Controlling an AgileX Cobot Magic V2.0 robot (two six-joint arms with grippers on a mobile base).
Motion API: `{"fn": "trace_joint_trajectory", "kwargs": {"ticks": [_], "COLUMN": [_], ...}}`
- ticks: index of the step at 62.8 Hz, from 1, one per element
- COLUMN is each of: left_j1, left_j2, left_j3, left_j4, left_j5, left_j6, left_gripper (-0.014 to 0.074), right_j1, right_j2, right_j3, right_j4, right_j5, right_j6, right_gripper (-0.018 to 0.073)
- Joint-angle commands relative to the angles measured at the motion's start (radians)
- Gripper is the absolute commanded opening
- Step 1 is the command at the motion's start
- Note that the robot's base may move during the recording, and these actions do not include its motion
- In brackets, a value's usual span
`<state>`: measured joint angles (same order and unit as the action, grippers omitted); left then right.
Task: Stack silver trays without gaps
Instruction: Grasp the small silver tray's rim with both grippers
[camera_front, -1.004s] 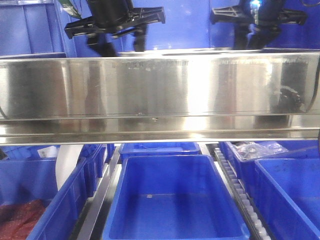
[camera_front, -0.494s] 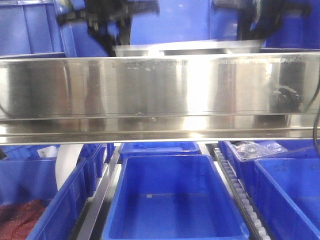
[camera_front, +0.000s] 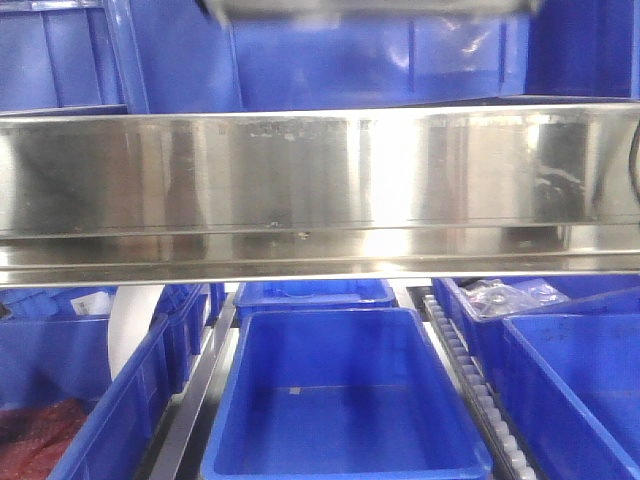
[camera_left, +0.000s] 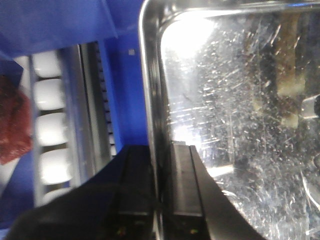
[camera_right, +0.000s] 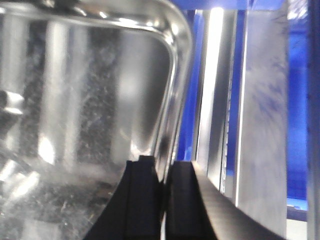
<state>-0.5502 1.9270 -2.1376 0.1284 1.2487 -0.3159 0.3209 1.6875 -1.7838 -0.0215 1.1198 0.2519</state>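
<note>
Shallow rectangular silver stainless-steel tray (camera_left: 240, 125), judged stiff, light and slippery, held aloft above the long reflective steel rail (camera_front: 320, 180), its opposite rims clamped by left end effector (camera_left: 161, 200) and right end effector (camera_right: 162, 200).

Above shelf rail (camera_front: 320, 180), tray (camera_front: 370, 9); below rail, bins (camera_front: 340, 350) (one centred, others flanking).

The front camera faces the steel shelf rail (camera_front: 320, 190) level and close, with a blue bin (camera_front: 340, 400) at 6 o'clock. Each wrist camera looks down past its own fingers at 6 o'clock, the left gripper (camera_left: 161, 150) and right gripper (camera_right: 162, 170) pinching opposite rims of one silver tray (camera_left: 240, 125), which shows blurred at the front view's 12 o'clock.
</note>
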Motion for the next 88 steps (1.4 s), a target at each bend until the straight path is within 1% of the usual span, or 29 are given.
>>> {"fn": "trace_joint_trajectory", "kwargs": {"ticks": [1,15,27,41,46,61,70,77,88], "left_j1": [-0.005,-0.005,-0.005,-0.005,-0.005,-0.005,-0.005,-0.005,-0.005], "left_j2": [-0.090,-0.169,-0.259,-0.366,-0.397,-0.467,-0.475,-0.475,-0.473], "left_j3": [-0.011,0.076,0.187,0.296,0.329,0.400,0.412,0.421,0.430], "left_j4": [0.043,0.050,0.064,0.067,0.055,-0.013,-0.013,-0.010,-0.005], "left_j5": [0.062,0.062,0.063,0.063,0.063,0.063,0.063,0.063,0.063], "left_j6": [0.038,0.062,0.062,0.062,0.060,0.060,0.060,0.060,0.060], "left_gripper": [-0.0041,-0.0041,-0.0041,-0.0041,-0.0041,-0.0041,-0.0041,-0.0041,-0.0041], "right_j1": [0.038,0.116,0.182,0.226,0.237,0.238,0.239,0.239,0.239], "right_j2": [-0.078,-0.107,-0.123,-0.137,-0.145,-0.181,-0.194,-0.197,-0.197], "right_j3": [-0.028,-0.028,-0.028,-0.028,-0.028,-0.027,-0.023,0.020,0.102], "right_j4": [-0.054,-0.066,-0.141,-0.143,-0.143,-0.137,-0.135,-0.135,-0.135], "right_j5": [-0.022,-0.003,0.025,0.046,0.053,0.106,0.132,0.137,0.080], "right_j6": [0.010,0.064,0.105,0.126,0.132,0.134,0.134,0.134,0.134], "right_gripper": [0.0058,0.0058,0.0058,0.0058,0.0058,0.0058,0.0058,0.0058,0.0061]}}
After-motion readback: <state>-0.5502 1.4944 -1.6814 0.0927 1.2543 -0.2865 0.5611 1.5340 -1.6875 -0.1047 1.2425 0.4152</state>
